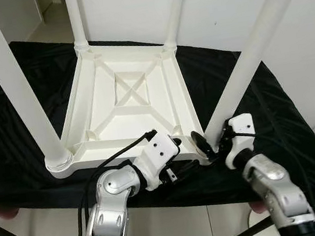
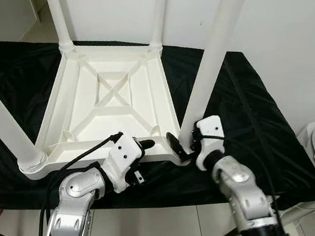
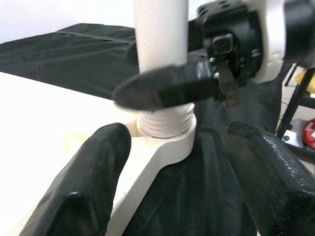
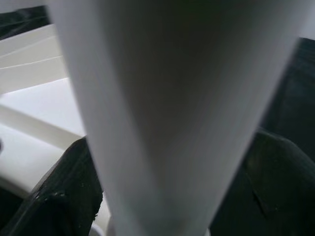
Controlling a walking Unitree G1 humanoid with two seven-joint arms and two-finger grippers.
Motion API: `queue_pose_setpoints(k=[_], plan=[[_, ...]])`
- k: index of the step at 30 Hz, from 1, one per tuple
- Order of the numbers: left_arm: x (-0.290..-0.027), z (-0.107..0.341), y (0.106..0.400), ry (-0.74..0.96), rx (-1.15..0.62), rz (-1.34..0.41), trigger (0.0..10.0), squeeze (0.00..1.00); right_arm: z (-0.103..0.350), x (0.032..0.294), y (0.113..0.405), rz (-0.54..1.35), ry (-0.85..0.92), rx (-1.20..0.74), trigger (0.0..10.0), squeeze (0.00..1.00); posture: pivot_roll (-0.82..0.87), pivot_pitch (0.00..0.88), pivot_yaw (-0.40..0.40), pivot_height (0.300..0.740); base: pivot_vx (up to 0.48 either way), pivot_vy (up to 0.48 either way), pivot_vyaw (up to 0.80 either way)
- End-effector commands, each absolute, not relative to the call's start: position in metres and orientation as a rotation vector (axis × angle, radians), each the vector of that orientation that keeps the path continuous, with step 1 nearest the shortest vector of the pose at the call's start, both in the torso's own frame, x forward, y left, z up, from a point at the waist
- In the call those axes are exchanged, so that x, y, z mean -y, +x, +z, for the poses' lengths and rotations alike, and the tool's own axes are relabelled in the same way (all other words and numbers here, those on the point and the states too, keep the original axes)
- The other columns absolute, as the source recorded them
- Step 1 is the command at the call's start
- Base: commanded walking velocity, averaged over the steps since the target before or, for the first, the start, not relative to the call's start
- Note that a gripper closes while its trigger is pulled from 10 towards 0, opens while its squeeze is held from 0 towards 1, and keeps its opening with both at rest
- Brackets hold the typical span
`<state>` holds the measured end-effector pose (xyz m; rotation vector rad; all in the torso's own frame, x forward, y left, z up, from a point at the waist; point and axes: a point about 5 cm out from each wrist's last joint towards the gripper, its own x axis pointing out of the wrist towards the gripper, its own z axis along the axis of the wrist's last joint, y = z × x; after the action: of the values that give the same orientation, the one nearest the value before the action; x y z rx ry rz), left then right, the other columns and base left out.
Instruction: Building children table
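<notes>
Children's table lies upside down on the black-draped table, four legs up.
At 5 o'clock, our right gripper clamps its jaws on the near-right leg; our left gripper, jaws wide, hovers beside that corner socket.

Black fingers flanking threaded leg, seemingly.

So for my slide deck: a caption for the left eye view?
Right hand grips an upturned white table's near leg at its socket.
</notes>
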<state>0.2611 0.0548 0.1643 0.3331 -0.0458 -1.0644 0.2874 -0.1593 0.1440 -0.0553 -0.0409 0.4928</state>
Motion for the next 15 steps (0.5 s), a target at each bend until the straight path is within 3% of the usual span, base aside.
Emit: queue_pose_setpoints(k=[1,4,10,11,13,14,15], plan=[[-0.057,0.165,0.268,0.317,0.069,-0.903,10.0,0.0,0.137,0.164,0.291,0.543,-0.067,0.006,10.0,0.0,-0.04,0.034,-0.106,0.74,0.0,0.0,0.0],[-0.057,0.165,0.269,0.318,0.069,-0.904,10.0,0.0,0.136,0.164,0.293,0.562,-0.076,0.002,10.0,0.0,-0.04,0.033,-0.103,0.74,0.0,0.0,0.0],[-0.055,0.167,0.269,0.316,0.079,-0.908,10.0,0.0,0.124,0.156,0.297,0.781,-0.113,-0.068,10.0,0.0,-0.02,0.026,-0.102,0.74,0.0,0.0,0.0],[-0.053,0.167,0.267,0.313,0.081,-0.914,10.0,0.0,0.124,0.155,0.299,0.801,-0.12,-0.061,9.2,0.0,-0.02,0.024,-0.103,0.74,0.0,0.0,0.0],[-0.051,0.167,0.266,0.312,0.082,-0.918,10.0,0.0,0.124,0.156,0.301,0.803,-0.132,-0.051,9.2,0.0,-0.02,0.024,-0.103,0.74,0.0,0.0,0.0],[-0.05,0.167,0.265,0.31,0.082,-0.923,10.0,0.0,0.126,0.157,0.304,0.804,-0.138,-0.041,4.7,0.0,-0.02,0.026,-0.104,0.74,0.0,0.0,0.0],[-0.048,0.166,0.264,0.308,0.081,-0.926,10.0,0.0,0.127,0.158,0.307,0.802,-0.14,-0.037,2.1,0.0,-0.02,0.025,-0.103,0.74,0.0,0.0,0.0]])
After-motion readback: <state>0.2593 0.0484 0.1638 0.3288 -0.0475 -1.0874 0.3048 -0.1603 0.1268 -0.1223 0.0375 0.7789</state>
